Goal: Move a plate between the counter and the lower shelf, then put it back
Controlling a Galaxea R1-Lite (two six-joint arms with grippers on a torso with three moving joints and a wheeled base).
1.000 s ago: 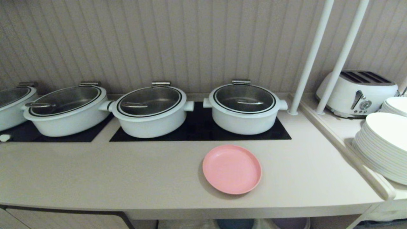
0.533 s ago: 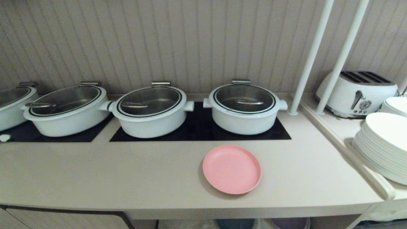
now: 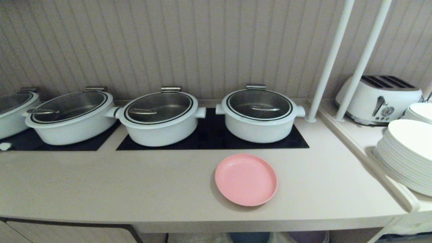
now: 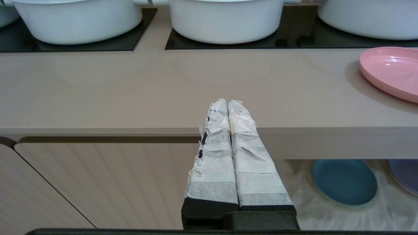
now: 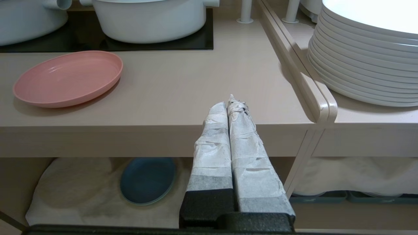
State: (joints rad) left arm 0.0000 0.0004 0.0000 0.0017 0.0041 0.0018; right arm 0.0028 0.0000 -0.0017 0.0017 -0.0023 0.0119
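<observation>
The counter [image 3: 135, 182] runs wide ahead of both arms, its thick front edge level with the fingertips of each gripper, and black inset panels [image 3: 212, 140] sit toward its back under four white pots [image 3: 158, 118]. Beyond the right gripper [image 5: 232, 103] and off to its outer side, a raised side ledge [image 5: 313, 94] carries a tall stack of white plates [image 5: 365, 55] and, farther back, a toaster [image 3: 378, 98]. Below the counter's edge, under both grippers, opens the lower shelf [image 5: 72, 186], its floor covered by a wrinkled white cloth; a blue plate [image 5: 147, 179] lies on it beneath the right gripper and toward its inner side, and the edge of a purple plate [image 4: 405, 176] shows beside the blue one.

The plate [image 5: 68, 77] — the pink one — rests flat on the counter, ahead of the right gripper and toward its inner side, near the front edge and just short of the nearest pot. From the left gripper [image 4: 228, 103] it lies well off to the inner side.

Both grippers have their tape-wrapped fingers pressed together with nothing between them, and neither touches the counter.

The plate looks light, stiff and not fragile, being thin matte plastic, though the smooth worktop would probably let it slide if nudged. Lying flat, it offers only its low raised rim — the near part of that rim, closest to the right gripper, seems the sensible place to pinch, one finger over the lip and one slipped under, with the jaws opened first.
</observation>
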